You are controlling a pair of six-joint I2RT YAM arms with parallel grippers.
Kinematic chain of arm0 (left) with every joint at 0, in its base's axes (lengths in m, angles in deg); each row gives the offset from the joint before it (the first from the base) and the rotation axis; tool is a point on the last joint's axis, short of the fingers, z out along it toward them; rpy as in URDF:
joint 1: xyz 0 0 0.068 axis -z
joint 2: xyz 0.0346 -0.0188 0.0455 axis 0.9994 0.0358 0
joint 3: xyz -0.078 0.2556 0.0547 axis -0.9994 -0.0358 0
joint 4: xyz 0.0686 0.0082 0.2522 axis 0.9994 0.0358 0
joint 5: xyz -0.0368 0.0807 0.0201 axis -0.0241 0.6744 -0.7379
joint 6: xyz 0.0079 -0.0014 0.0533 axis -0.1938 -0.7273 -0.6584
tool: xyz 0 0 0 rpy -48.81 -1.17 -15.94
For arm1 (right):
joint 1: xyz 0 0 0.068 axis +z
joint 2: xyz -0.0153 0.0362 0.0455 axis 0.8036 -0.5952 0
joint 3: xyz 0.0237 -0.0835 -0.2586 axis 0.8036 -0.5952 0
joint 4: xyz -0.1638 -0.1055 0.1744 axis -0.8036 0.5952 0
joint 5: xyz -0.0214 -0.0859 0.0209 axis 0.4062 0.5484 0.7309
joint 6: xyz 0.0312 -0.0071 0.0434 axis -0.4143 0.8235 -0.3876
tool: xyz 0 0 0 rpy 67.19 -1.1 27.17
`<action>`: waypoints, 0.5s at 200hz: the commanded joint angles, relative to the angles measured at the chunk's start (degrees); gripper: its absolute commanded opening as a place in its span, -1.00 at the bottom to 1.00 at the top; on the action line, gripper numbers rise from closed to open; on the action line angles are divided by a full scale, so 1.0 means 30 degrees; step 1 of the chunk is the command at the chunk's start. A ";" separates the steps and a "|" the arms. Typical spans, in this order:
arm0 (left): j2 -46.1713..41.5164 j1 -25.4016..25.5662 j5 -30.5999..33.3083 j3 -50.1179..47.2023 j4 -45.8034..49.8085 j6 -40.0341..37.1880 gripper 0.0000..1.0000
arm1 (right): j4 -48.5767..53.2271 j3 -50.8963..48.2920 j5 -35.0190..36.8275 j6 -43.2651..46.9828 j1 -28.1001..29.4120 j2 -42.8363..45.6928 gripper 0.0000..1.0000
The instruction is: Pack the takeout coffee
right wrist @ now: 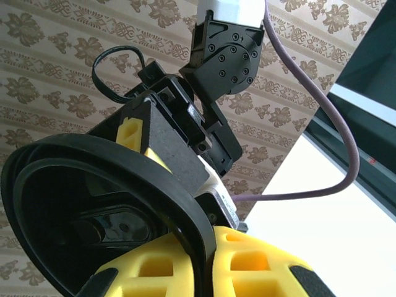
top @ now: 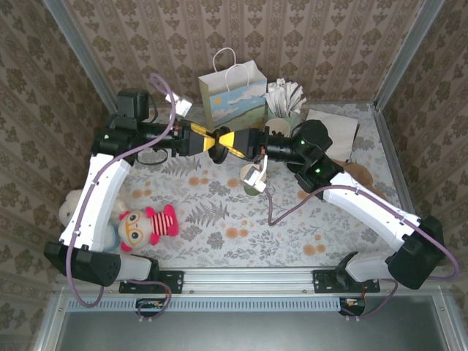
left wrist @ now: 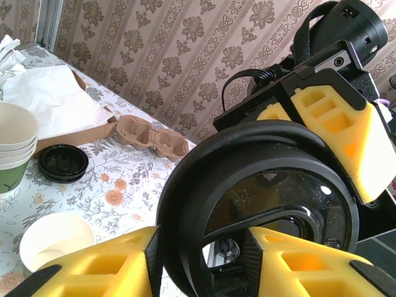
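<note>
Holding a black lid (left wrist: 272, 204) on edge in mid-air, the two grippers meet above the floral table (top: 219, 219).
The right gripper (top: 228, 142) has its fingers clamped on the lid's rim. The left gripper (top: 210, 139) has its fingers on either side of another part of the rim; whether they press on it cannot be told. A lidless cup (top: 254, 179) with a cream inside stands on the table near the grippers, apart from the lid. The gift bag (top: 232, 95) stands upright behind.

Bright, even light, soft shadows; the black lid (left wrist: 272, 198) shows glare, foreground blurred.
</note>
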 commanded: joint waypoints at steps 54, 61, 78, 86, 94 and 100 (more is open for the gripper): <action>0.0123 0.0210 -0.1086 0.0004 0.0699 -0.1587 -0.54 | 0.0175 0.1345 -0.0689 0.1296 0.0604 -0.0446 -1.00; 0.0125 0.0224 -0.1217 -0.0033 0.0712 -0.1605 -0.62 | 0.0190 0.1345 -0.0704 0.1299 0.0638 -0.0454 -1.00; 0.0068 0.0256 -0.1299 -0.0132 0.0710 -0.1591 -0.82 | 0.0248 0.1345 -0.0667 0.1302 0.0699 -0.0394 -1.00; 0.0000 0.0266 -0.1288 -0.0229 0.0631 -0.1578 -0.92 | 0.0299 0.1332 -0.0647 0.1314 0.0741 -0.0401 -1.00; -0.0134 0.0276 -0.1268 -0.0335 0.0478 -0.1515 -1.00 | 0.0365 0.1289 -0.0583 0.1412 0.0784 -0.0390 -1.00; -0.0215 0.0254 -0.1199 -0.0419 0.0300 -0.1435 -1.00 | 0.0409 0.1244 -0.0557 0.1464 0.0788 -0.0390 -1.00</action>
